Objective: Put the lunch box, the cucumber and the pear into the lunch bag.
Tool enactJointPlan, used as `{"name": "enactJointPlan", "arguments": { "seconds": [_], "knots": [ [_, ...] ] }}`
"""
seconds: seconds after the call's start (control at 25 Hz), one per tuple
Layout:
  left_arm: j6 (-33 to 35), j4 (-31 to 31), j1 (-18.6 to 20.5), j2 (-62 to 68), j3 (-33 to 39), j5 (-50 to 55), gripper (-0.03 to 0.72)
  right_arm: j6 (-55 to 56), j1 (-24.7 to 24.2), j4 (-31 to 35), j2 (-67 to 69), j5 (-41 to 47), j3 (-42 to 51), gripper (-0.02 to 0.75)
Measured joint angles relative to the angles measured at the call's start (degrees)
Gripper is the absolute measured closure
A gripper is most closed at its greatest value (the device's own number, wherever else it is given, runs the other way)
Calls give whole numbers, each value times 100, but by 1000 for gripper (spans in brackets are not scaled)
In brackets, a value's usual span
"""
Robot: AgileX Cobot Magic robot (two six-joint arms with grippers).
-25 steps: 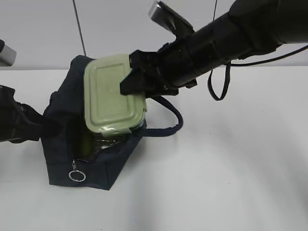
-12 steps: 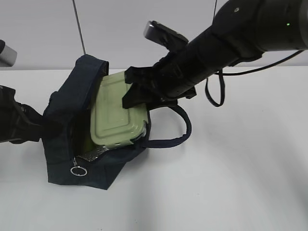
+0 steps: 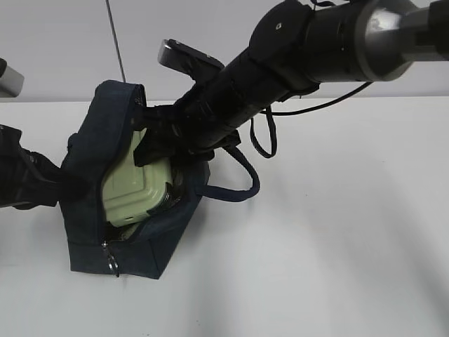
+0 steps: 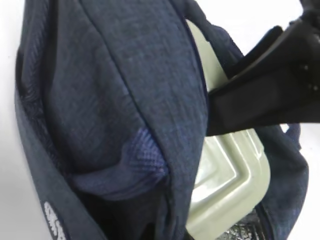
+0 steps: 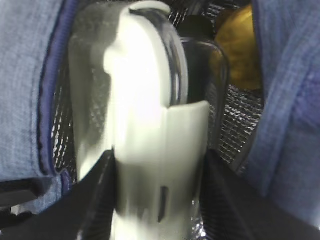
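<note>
Lunch box (image 3: 137, 188): you will find it tilted inside the open mouth of the lunch bag (image 3: 91, 161), its pale green lid facing the exterior camera, its lower corner near the bag's zipper end at 6 o'clock. The right hand (image 3: 156, 140) reaches in from 2 o'clock and grips the lunch box across its edges; in the right wrist view you see both dark fingers (image 5: 97, 200) pressed against its sides. Behind the box, at 1 o'clock in that view, the pear (image 5: 239, 47) lies on the silver lining. The left hand (image 3: 70, 184) sits at 9 o'clock of the bag, closed, against the navy fabric; you cannot tell whether it pinches the cloth. The loop handle (image 3: 242, 179) sticks out above the white surface (image 3: 337, 232) at 3 o'clock of the bag.
</note>
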Motion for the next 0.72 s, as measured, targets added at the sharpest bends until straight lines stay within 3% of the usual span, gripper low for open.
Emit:
{"name": "enactJointPlan", "arguments": {
  "seconds": [0.2, 0.28, 0.72],
  "knots": [
    [0, 0, 0, 0, 0, 15, 688, -152, 0, -66, 48, 367, -282, 255],
    [0, -5, 0, 0, 0, 28, 688, -177, 0, -216, 23, 481, -400, 230],
    [0, -6, 0, 0, 0, 10, 688, 401, 0, -1663, -609, 507, -566, 227]
  ]
}}
